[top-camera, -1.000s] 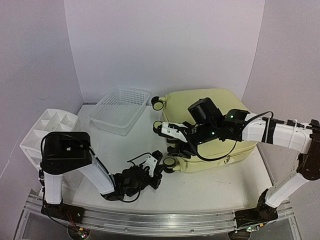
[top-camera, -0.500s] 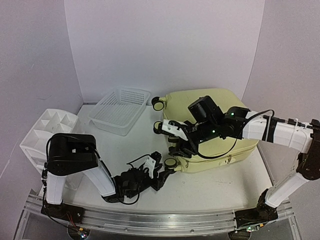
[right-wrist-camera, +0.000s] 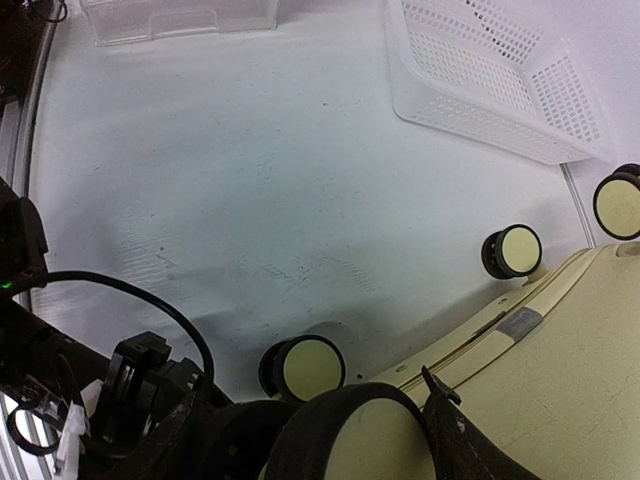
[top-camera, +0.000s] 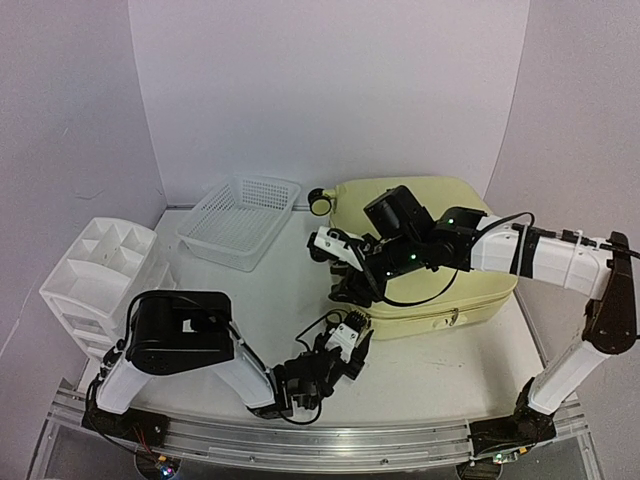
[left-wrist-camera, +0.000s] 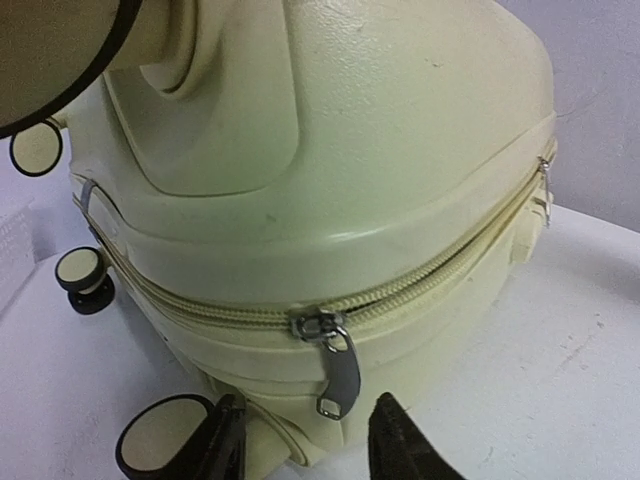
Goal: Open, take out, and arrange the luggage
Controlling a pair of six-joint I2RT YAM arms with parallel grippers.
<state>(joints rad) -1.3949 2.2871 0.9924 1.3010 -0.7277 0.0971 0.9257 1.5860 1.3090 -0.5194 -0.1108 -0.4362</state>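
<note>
The luggage (top-camera: 445,250), a big pale yellow hard-shell suitcase, lies flat at centre right with its lid down. In the left wrist view its front corner (left-wrist-camera: 400,150) fills the frame. A metal zipper pull (left-wrist-camera: 340,370) hangs from the slider there. My left gripper (left-wrist-camera: 310,452) stands open just below that pull, touching nothing, low on the table at the near left corner (top-camera: 352,338). My right gripper (top-camera: 350,288) is at the suitcase's wheel end. It is shut on a black-and-cream caster wheel (right-wrist-camera: 375,440), which sits between its fingers (right-wrist-camera: 465,445).
A white mesh basket (top-camera: 242,220) stands at the back left, also in the right wrist view (right-wrist-camera: 490,75). The white drawer organizer (top-camera: 100,265) sits at the far left edge. Other caster wheels (right-wrist-camera: 305,368) (right-wrist-camera: 513,250) stick out toward the basket. A second zipper pull (top-camera: 453,318) hangs on the front.
My left gripper has opened and its arm has swung right, to the suitcase's near corner. The right arm has shifted slightly.
</note>
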